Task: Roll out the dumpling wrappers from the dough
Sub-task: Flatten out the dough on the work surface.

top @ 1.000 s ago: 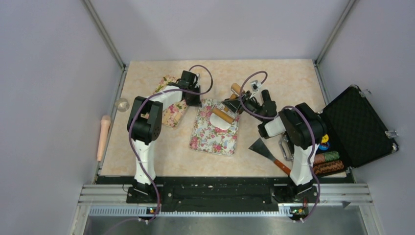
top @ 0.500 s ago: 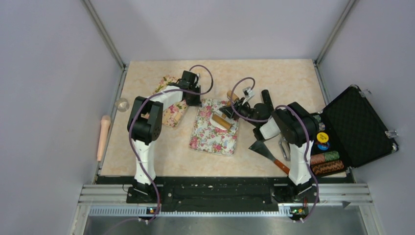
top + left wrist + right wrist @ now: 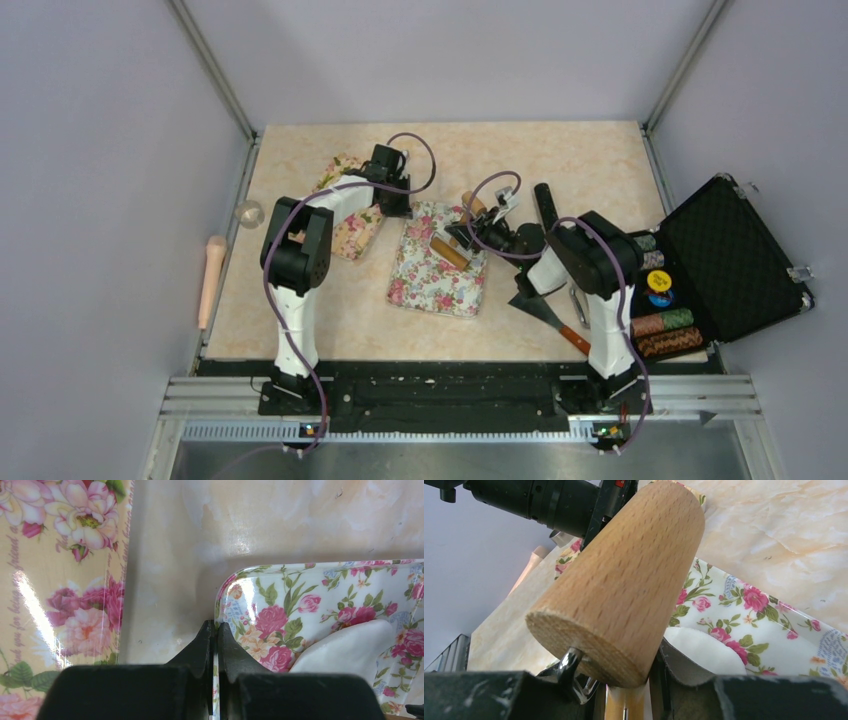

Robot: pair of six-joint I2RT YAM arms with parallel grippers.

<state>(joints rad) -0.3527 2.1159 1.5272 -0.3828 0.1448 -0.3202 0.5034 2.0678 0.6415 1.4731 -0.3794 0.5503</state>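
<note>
A flowered tray [image 3: 432, 275] lies mid-table. My left gripper [image 3: 393, 206] is shut on the rim at its far left corner, and the thin rim shows pinched between the jaws [image 3: 216, 630]. My right gripper [image 3: 472, 232] is shut on the handle of a wooden rolling pin [image 3: 631, 702]. The pin's roller [image 3: 451, 249] [image 3: 624, 575] rests across the tray on a flat white piece of dough [image 3: 704, 650] [image 3: 350, 650]. The roller hides most of the dough, so I cannot tell whether it is a round dumpling wrapper.
A second flowered tray [image 3: 352, 222] [image 3: 55, 580] lies just left of the first. A metal scraper [image 3: 543, 309] lies by the right arm's base, beside an open black case of chips [image 3: 735, 255]. A black cylinder [image 3: 545, 200] lies behind the right arm. A wooden stick [image 3: 211, 278] lies off the table's left edge.
My right gripper has drawn the rolling pin left and nearer across the tray; the roller now covers the dough that showed beside it. The left gripper has stayed put.
</note>
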